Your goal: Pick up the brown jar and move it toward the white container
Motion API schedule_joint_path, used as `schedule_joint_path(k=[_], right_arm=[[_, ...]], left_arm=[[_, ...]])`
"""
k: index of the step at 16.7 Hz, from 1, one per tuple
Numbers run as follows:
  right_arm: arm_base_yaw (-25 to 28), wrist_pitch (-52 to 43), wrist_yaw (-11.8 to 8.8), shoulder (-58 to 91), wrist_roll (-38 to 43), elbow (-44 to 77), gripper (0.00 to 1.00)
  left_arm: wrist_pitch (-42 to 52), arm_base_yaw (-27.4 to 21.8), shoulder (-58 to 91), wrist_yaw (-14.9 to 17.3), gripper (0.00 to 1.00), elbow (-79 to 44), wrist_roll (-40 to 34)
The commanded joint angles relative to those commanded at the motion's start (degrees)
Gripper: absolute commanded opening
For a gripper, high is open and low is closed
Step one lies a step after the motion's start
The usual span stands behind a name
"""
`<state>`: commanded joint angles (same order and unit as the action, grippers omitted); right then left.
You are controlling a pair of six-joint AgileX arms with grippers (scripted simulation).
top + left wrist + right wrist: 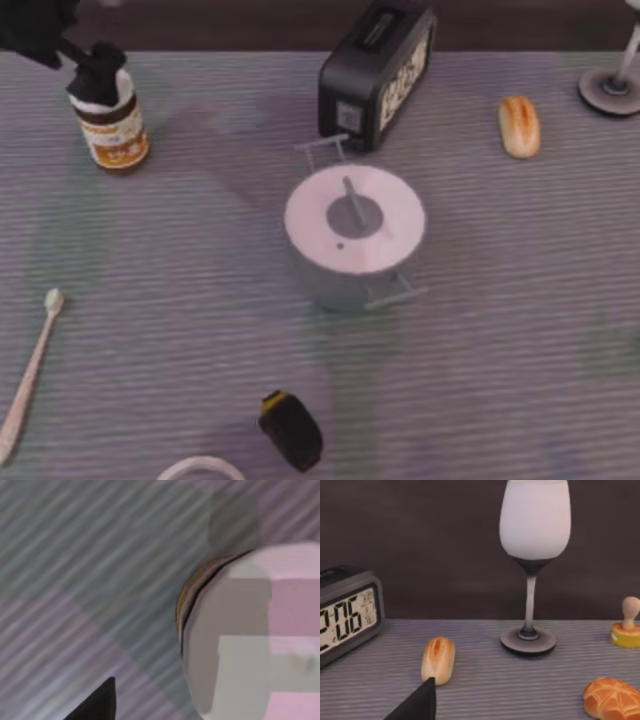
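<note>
Our left gripper [97, 62] sits atop the upright brown jar [113, 128], far left; grip undeterminable. White container [354, 235] lies rightward, nearer centre.

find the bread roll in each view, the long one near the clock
Top view: the long bread roll lies at the far right, right of the black clock.
Left wrist view: not in it.
Right wrist view: roll low in the picture, between the clock and the wine glass.
Shared landmark: the clock.
</note>
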<state>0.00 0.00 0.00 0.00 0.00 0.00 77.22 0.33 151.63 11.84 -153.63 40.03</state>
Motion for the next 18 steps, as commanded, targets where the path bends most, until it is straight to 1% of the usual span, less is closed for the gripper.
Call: schedule_joint_path(k=[3, 9, 16, 18], right_arm=[[0.00, 0.00, 0.00, 0.00, 0.00, 0.00, 1.00], [0.00, 0.00, 0.00, 0.00, 0.00, 0.00, 1.00], [0.00, 0.00, 0.00, 0.00, 0.00, 0.00, 1.00], [0.00, 0.00, 0.00, 0.00, 0.00, 0.00, 1.00]], left_arm=[[1.59, 0.06, 2.96, 0.16, 1.00, -2.78, 0.70], [1.31, -0.11, 3.14, 0.10, 1.00, -2.49, 0.62], [-7.16, -0.89, 4.41, -0.04, 1.00, 4.35, -0.23], [-8.08, -0.98, 4.57, -0.05, 1.00, 5.10, -0.32]])
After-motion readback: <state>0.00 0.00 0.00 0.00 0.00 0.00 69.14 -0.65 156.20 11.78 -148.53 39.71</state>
